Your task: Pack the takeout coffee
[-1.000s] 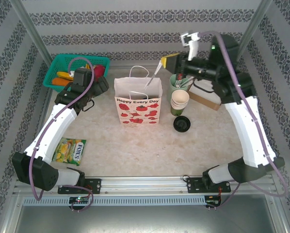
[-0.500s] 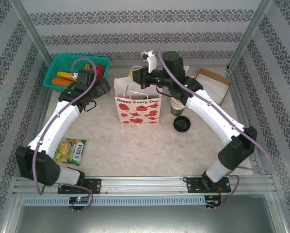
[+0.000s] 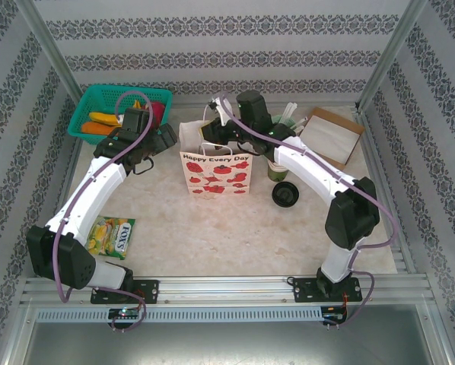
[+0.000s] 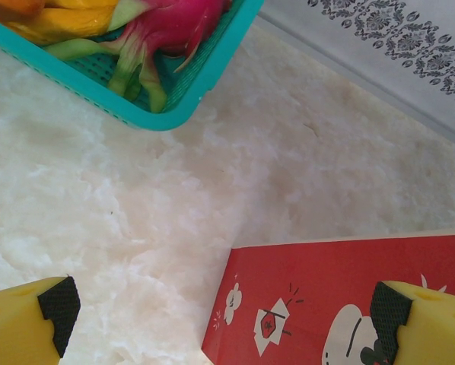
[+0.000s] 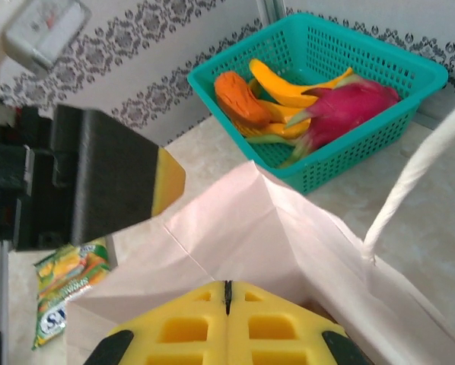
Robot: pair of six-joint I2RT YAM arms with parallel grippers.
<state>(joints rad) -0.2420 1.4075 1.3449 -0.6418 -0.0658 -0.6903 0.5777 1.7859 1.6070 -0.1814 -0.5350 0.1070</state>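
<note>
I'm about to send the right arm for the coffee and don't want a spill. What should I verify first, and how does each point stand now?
1. Paper bag upright, mouth open: ok.
2. Left gripper bracing the bag: not ok, jaws wide open at its left edge, gripping nothing.
3. Right gripper ready to grasp: not ok, shut above the bag's mouth.
4. Nothing pinched in it: cannot tell.
5. Takeout coffee upright on the table right of the bag, lid on: ok.

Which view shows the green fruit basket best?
Right wrist: nearly the whole basket and its fruit show clearly. The top view has it small, partly behind the left arm. The left wrist catches one corner.
</note>
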